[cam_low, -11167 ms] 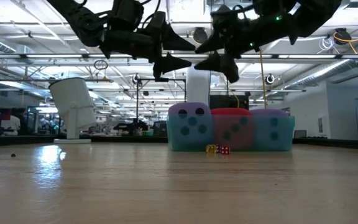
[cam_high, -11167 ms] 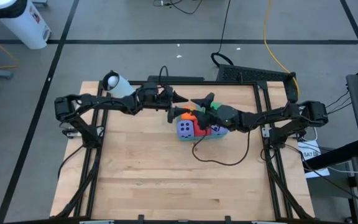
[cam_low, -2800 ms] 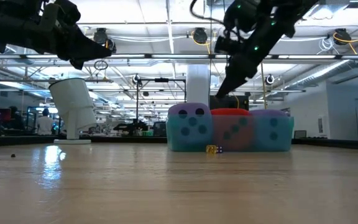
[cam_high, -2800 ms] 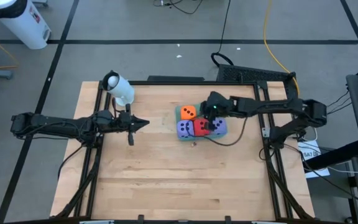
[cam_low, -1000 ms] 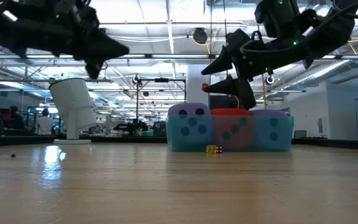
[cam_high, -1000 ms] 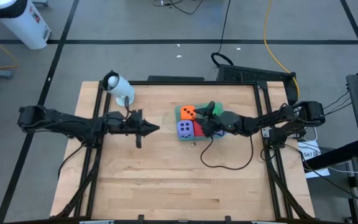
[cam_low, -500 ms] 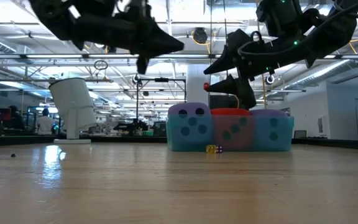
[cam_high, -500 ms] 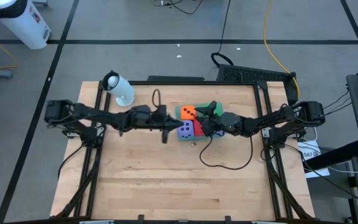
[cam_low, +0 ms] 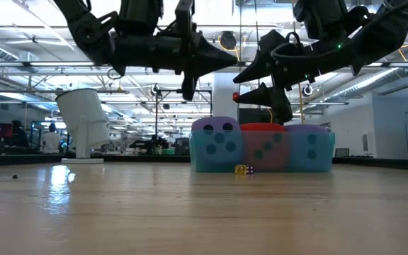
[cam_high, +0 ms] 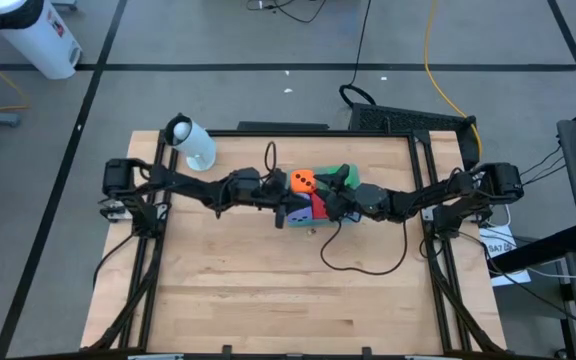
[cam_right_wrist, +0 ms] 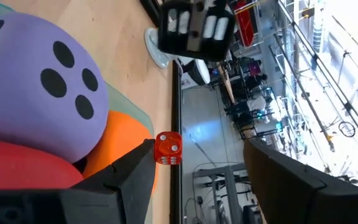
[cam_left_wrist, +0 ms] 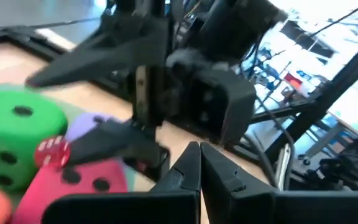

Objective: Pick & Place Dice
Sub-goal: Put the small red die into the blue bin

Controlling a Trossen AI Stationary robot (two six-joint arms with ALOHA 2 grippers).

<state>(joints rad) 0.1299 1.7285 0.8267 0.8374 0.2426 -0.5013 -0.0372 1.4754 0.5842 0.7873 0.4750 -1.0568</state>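
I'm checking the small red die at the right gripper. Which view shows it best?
Right wrist view: the small red die is close, pips visible, against one finger of the right gripper. Left wrist view: blurred beside the green die. Low view: a red speck. High view: not discernible.

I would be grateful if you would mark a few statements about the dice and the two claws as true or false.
1. The left claw is shut, its fingers together. True.
2. The orange die sits alone, far from the other foam dice. False: it is packed in with them, right beside the red die.
3. The right claw has its fingers standing apart. True.
4. The white cylinder stands on the right arm's side of the table. False: it is at the far corner on the left arm's side.
5. Tiny dice lie on the table in front of the big foam dice in the low view. True.
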